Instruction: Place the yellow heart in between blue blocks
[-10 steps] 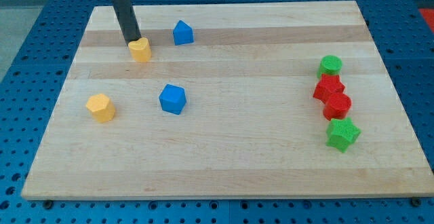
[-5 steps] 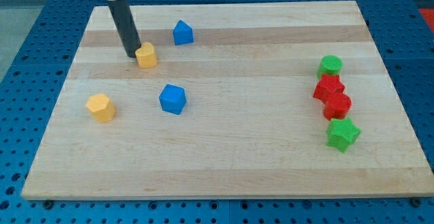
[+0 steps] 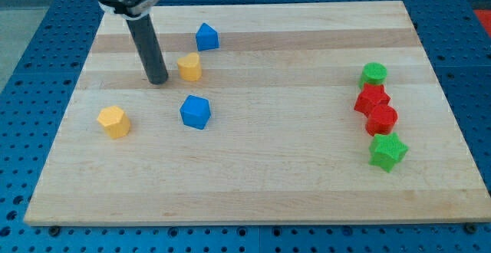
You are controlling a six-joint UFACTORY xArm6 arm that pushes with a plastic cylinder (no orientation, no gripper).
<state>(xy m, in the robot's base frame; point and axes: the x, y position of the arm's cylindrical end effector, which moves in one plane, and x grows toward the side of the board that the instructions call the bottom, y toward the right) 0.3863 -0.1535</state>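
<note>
The yellow heart lies on the wooden board, below and slightly left of the upper blue block and above the lower blue block. My tip rests on the board to the left of the heart, a short gap apart from it, not touching. The dark rod rises from the tip toward the view's top left.
A yellow hexagonal block sits at the left of the board. At the right stand a green round block, two red blocks and a green star in a column.
The yellow heart has slid right and down, from beside the rod to between the two blue blocks. My tip moved down and slightly right and now stands apart from the heart.
</note>
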